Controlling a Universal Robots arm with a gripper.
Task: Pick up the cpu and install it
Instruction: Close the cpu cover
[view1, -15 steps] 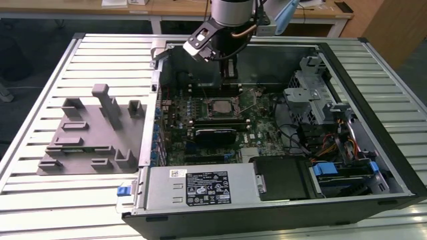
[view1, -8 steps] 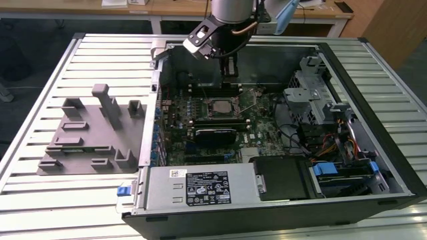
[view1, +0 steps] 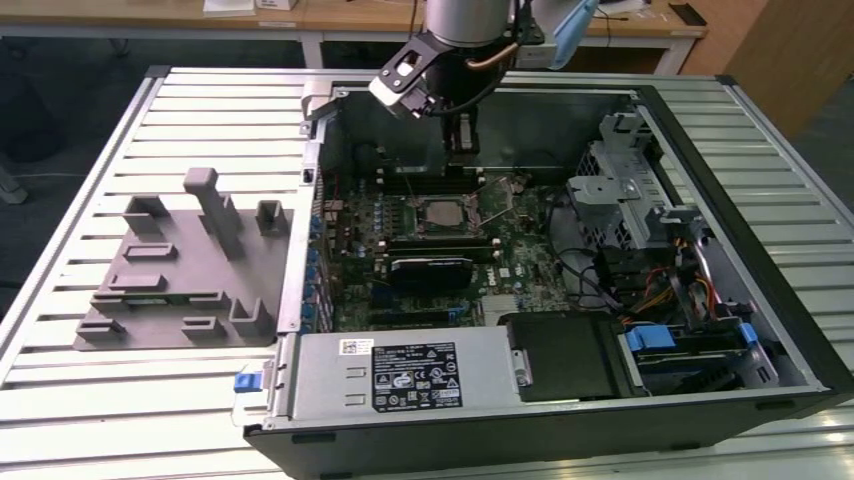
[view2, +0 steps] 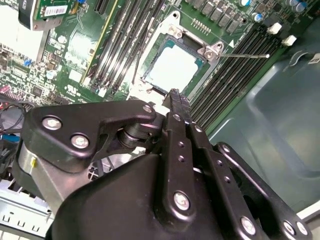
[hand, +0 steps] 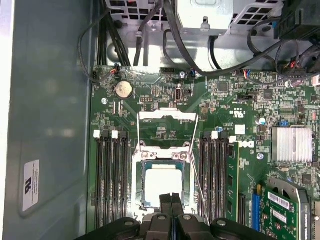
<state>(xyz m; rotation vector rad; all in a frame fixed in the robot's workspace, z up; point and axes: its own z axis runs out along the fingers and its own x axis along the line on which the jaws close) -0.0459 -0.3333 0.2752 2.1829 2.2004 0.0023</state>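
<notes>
The cpu (hand: 162, 186) lay flat in the socket (hand: 138, 185), plate up, edges square with it; the gripper (hand: 171, 199), closed and empty, hovered above.

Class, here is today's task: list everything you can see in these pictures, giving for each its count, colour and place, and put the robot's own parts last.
cpu: one, pale silver, lying in the open socket on the circuit board
circuit board: one, green, inside the computer case
coin battery: one, silver, on the circuit board
finned cooling block: one, silver, on the circuit board
power box: one, silver with labels, in the case
computer case: one, black and grey, lying open on the table
tray: one, grey, on the table at the exterior view's left of the case
table: one, pale slatted metal
hand: one, black, fingers together, empty, above the cpu
</notes>
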